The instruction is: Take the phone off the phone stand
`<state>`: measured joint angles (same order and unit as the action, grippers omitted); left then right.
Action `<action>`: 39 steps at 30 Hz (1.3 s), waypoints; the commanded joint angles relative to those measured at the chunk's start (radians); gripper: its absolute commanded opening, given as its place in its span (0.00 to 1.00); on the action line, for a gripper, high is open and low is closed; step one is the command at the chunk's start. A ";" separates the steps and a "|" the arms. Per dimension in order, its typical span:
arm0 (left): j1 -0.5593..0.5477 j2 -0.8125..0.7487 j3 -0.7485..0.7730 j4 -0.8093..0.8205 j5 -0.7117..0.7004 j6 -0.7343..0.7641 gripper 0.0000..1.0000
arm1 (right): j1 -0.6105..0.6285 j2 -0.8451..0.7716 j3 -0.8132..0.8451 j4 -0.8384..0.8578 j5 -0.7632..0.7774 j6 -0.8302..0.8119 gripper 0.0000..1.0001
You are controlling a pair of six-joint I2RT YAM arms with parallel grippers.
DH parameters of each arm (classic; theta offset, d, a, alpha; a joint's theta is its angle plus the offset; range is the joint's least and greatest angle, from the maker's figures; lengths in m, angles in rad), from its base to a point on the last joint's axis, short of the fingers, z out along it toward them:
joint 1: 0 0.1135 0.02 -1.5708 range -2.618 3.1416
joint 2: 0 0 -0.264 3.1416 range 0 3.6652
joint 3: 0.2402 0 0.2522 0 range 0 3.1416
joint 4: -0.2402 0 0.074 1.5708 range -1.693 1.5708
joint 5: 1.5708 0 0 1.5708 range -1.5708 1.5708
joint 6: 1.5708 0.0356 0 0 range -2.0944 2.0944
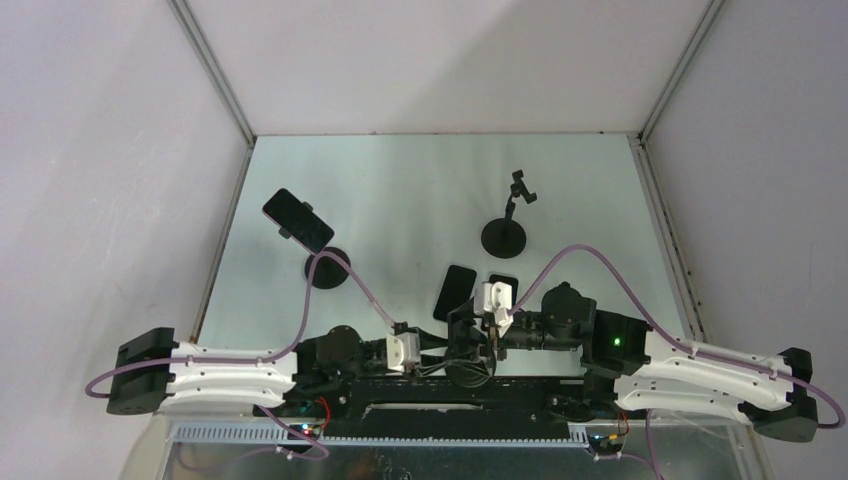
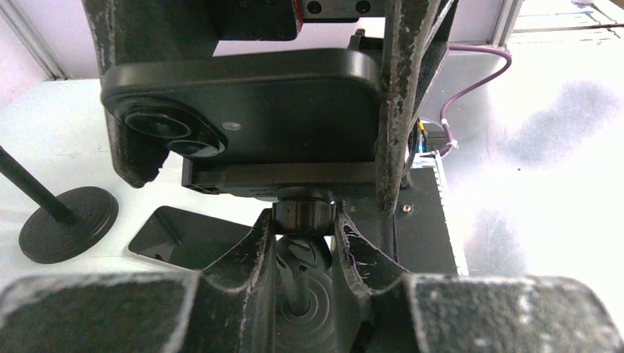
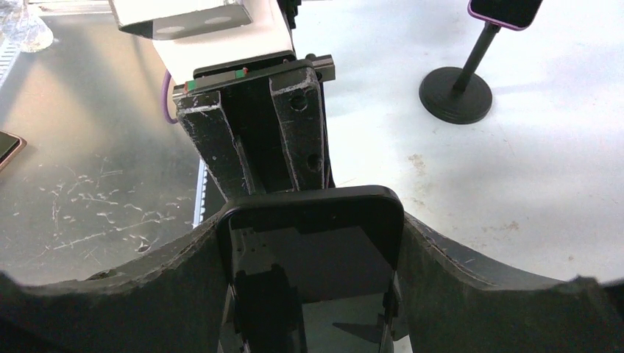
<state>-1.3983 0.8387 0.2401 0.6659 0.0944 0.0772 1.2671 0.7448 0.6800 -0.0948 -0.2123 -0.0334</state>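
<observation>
The black phone (image 2: 243,110) sits crosswise in the clamp of the phone stand (image 2: 304,209), its back and camera lenses towards the left wrist view. My left gripper (image 2: 304,220) is shut on the stand's neck just under the clamp, above the round base (image 2: 313,305). My right gripper (image 3: 313,250) is shut on the phone (image 3: 313,243), one finger on each long edge, with the screen facing its camera. In the top view both grippers meet near the front centre, left (image 1: 443,346) and right (image 1: 480,322).
Another black phone (image 1: 455,292) lies flat just beyond the grippers. A second stand (image 1: 328,268) at the far left holds a phone (image 1: 298,220). An empty stand (image 1: 505,237) is at the far centre. White walls enclose the table.
</observation>
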 commanded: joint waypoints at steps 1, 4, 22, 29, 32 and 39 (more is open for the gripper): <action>-0.009 0.043 0.017 -0.069 0.080 -0.011 0.00 | 0.005 -0.047 0.127 0.289 0.012 0.008 0.00; -0.010 0.054 0.014 -0.068 0.085 -0.015 0.00 | 0.006 -0.056 0.127 0.273 0.017 0.010 0.00; -0.009 0.037 0.054 -0.176 0.073 -0.001 0.00 | 0.006 -0.112 0.127 -0.004 0.025 0.002 0.75; -0.010 0.065 0.080 -0.189 0.087 0.004 0.00 | 0.000 -0.071 0.127 -0.110 0.018 -0.006 0.95; -0.010 0.067 0.086 -0.193 0.091 0.006 0.00 | -0.014 -0.055 0.127 -0.127 0.008 -0.011 0.98; -0.009 0.055 0.087 -0.216 0.086 0.006 0.00 | -0.054 -0.023 0.127 -0.179 -0.013 0.015 0.98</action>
<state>-1.3983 0.8894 0.3241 0.5648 0.1387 0.0784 1.2316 0.7109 0.7753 -0.2306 -0.2180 -0.0311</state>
